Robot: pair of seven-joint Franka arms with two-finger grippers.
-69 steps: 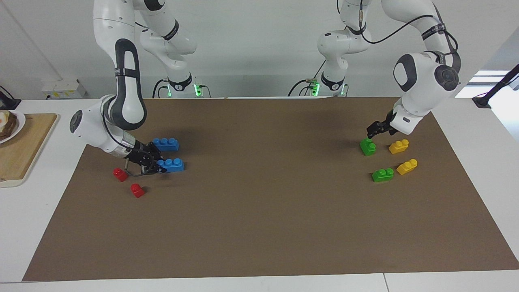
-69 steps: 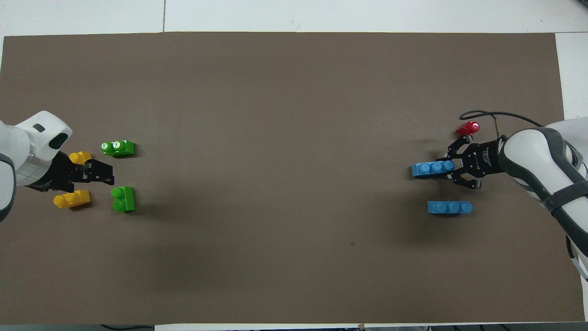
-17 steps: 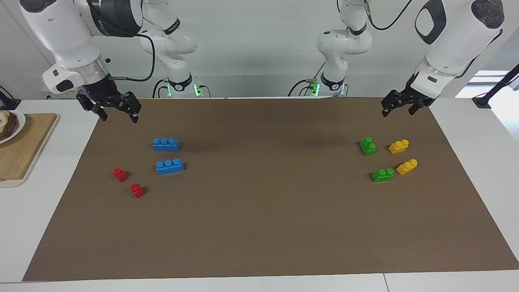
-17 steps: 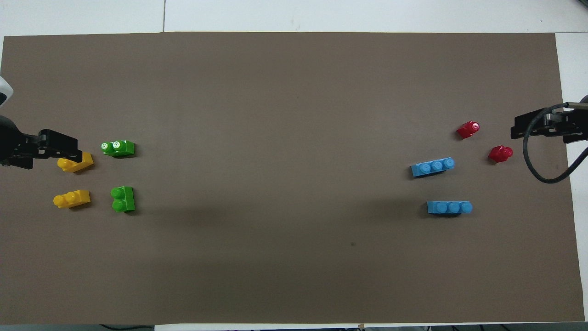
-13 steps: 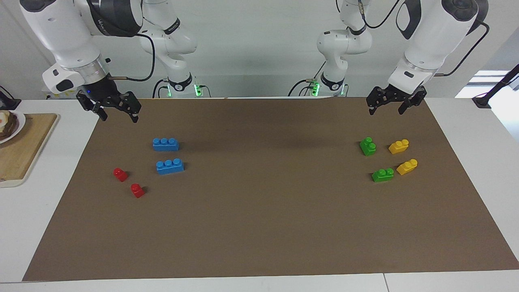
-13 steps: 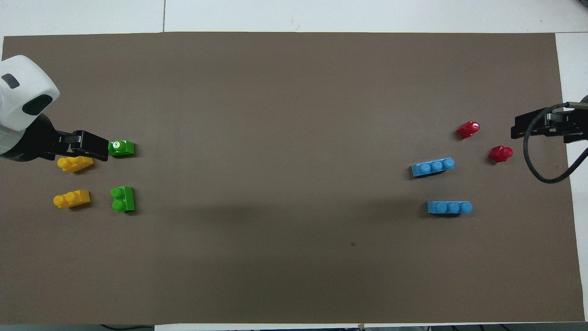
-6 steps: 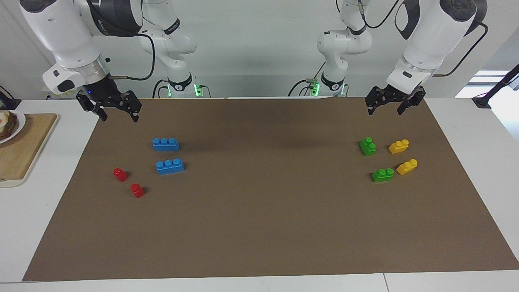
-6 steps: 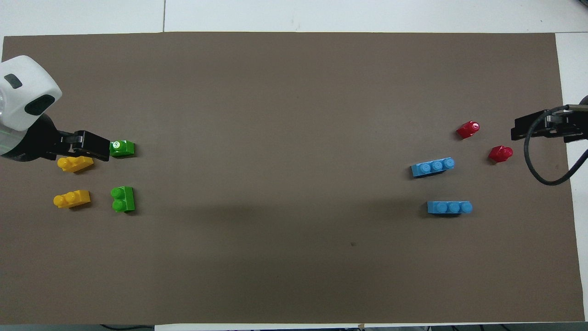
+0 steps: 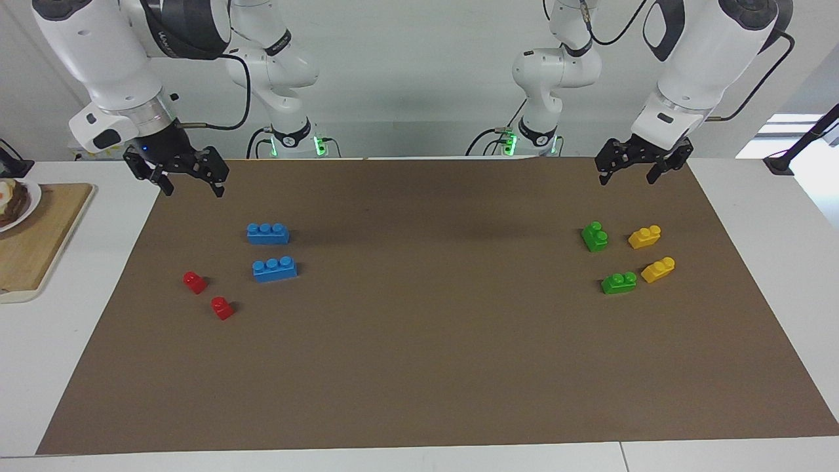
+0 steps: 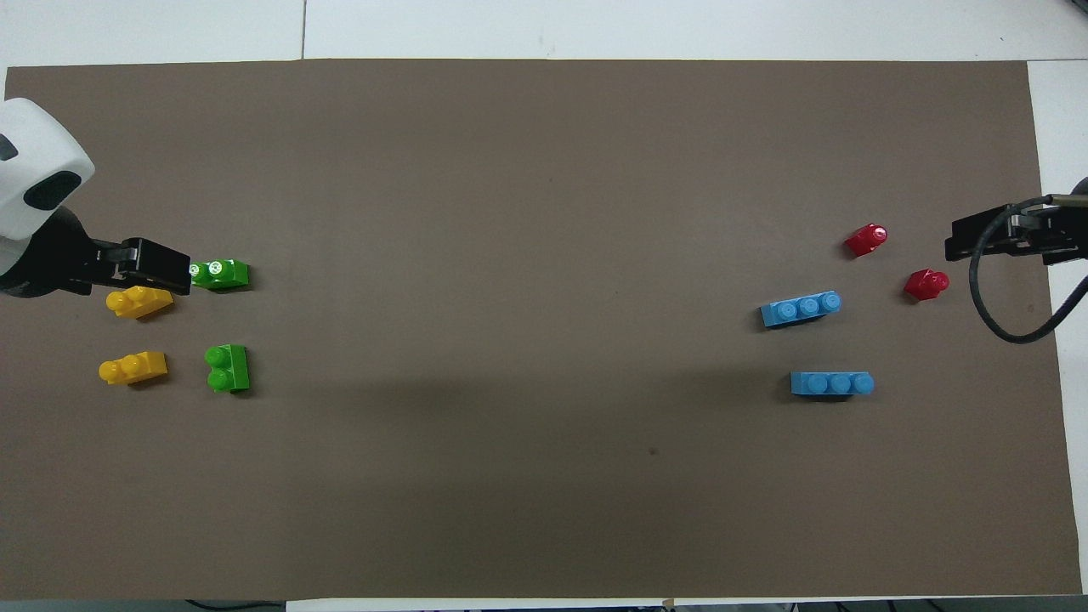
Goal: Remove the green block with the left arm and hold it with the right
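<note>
Matte brown mat (image 9: 419,341) — studded green block (image 9: 594,236)

- Overhead view: the left gripper (image 10: 170,268) covered one end of a green block (image 10: 223,274); contact could not be read from above.
- Overhead view: the left arm ran off the picture's edge, only the wrist housing and gripper in frame.
- Overhead view: the right gripper (image 10: 1003,238) was cut by the edge; finger gap could not be read there.
- Facing view: the upper links of both arms ran out at the top edge.
- Facing view: a plate (image 9: 26,203) on a wooden board (image 9: 39,242) was cut off at the edge; its food too small to identify.
</note>
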